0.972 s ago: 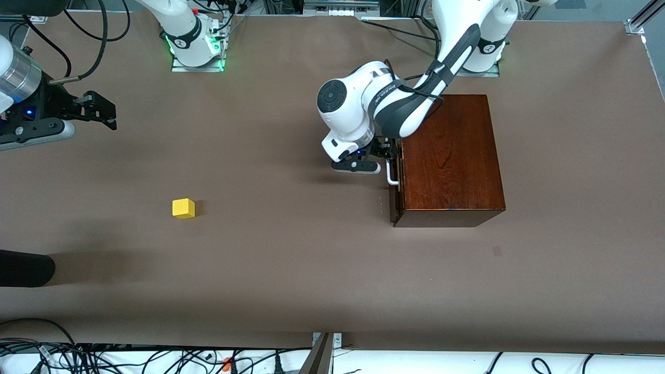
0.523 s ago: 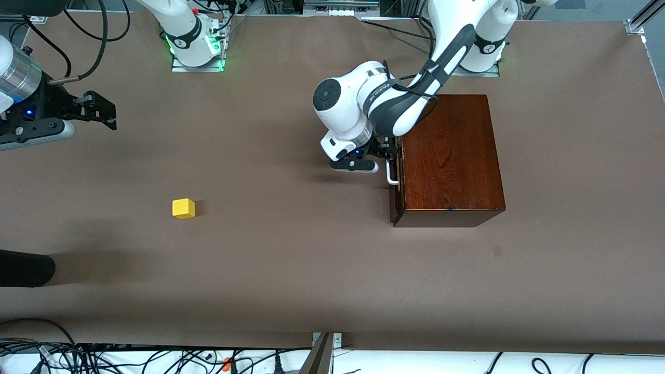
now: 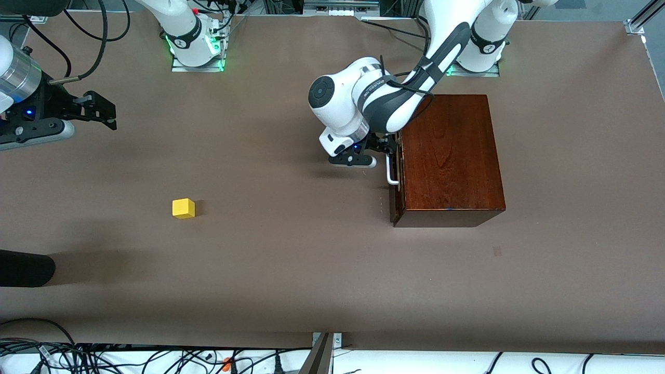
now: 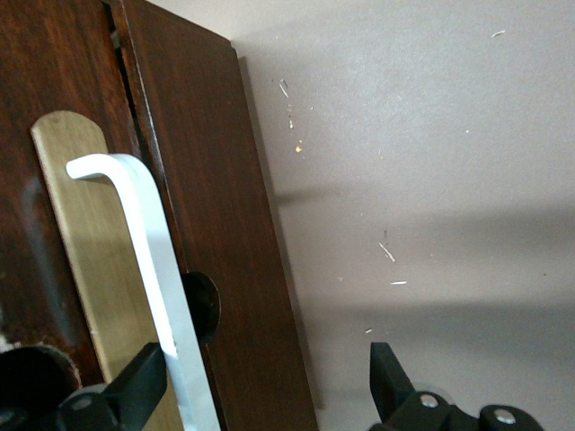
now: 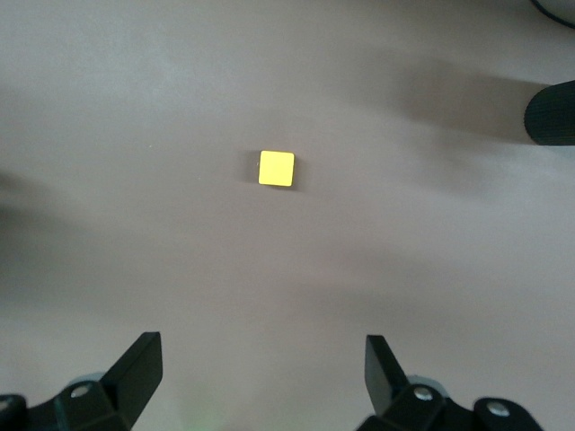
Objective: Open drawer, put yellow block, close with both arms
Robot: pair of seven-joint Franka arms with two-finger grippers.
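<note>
The dark reddish-brown wooden box [image 3: 449,156] stands at the left arm's end of the table. Its drawer front [image 3: 397,179] faces the right arm's end and sits close against the box. My left gripper [image 3: 385,149] is open at the white bar handle [image 3: 390,174]. In the left wrist view the gripper [image 4: 265,359] straddles the handle [image 4: 144,242], one finger beside it and one out over the table. The yellow block [image 3: 183,208] lies on the table toward the right arm's end. My right gripper [image 3: 106,111] waits open and empty, high over the block [image 5: 277,168]; its wrist view [image 5: 261,346] shows this.
A brass plate [image 4: 81,269] backs the handle on the drawer front. A dark rounded object [image 3: 23,267] lies at the table's edge at the right arm's end, nearer the front camera than the block. Cables run along the table's edge nearest the front camera.
The left arm's wrist and gripper have shifted a little along the handle toward the robots' bases. The box, the block and the right arm have not moved.
</note>
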